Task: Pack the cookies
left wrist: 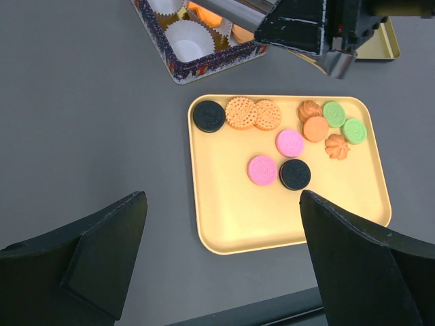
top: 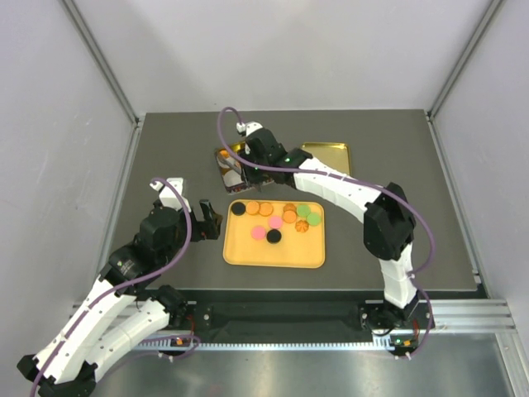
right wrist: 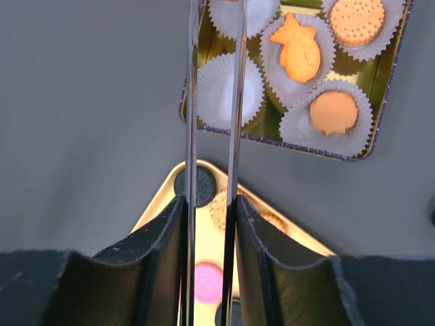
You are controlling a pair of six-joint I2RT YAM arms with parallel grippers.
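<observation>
On the dark table [top: 165,149] the right arm [top: 347,194] arches from lower right up toward the middle of the overhead view, while the left arm [top: 124,281] sits folded at lower left. A yellow tray [top: 273,256] lies at the centre of that view. Just above it is an open tin [left wrist: 211,65], with its gold lid [top: 329,155] to the right. The right gripper [right wrist: 211,204] is closed around a pair of slim metal tongs [right wrist: 192,102]. In its own camera their two blades run straight up the frame, slightly parted, and pass over the tin's left side beside an empty paper cup [right wrist: 228,92]. The tips run off the top edge, so I can't tell whether they carry anything. The left gripper [left wrist: 222,200] hangs spread wide with nothing in it, just off the tray's left edge. Most of the cookies [left wrist: 289,142] are loose on the tray's upper half — orange, pink, green and black. A few already sit in cups in the tin, among them a fish-shaped cookie [right wrist: 299,51]. What matters next, I'd say, is that the tongs point away from the tray. The loose ones lie below the tips in the frame, back toward the wrist, the black cookie [left wrist: 209,116] at the upper-left corner being closest. The left hand is nearer the tray, but only the right holds the tool.
</observation>
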